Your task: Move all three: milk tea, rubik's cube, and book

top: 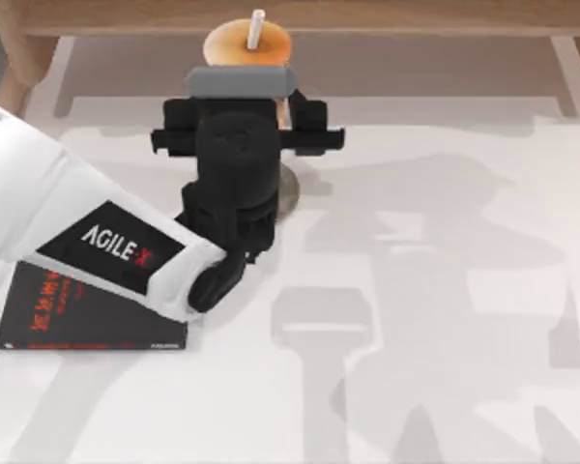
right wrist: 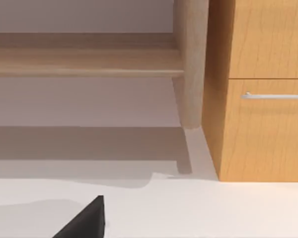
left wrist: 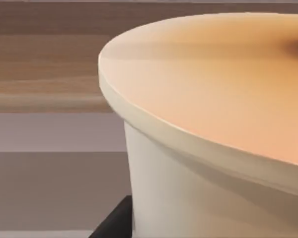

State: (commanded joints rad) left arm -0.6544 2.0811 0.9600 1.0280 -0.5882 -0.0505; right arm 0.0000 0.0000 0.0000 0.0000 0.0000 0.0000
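The milk tea, an orange-topped cup with a white straw, is at the back middle of the table. My left gripper reaches over to it and is shut on its side. In the left wrist view the cup's lid and pale wall sit very close, with one dark fingertip against the wall. My right gripper shows as a single dark fingertip over the white table. The rubik's cube is out of view.
A thin black book with red lettering lies at the left, partly under my left arm. A round grey coaster peeks out beside the wrist. A wooden rail runs along the back. A wooden cabinet with a drawer handle stands beyond the right gripper.
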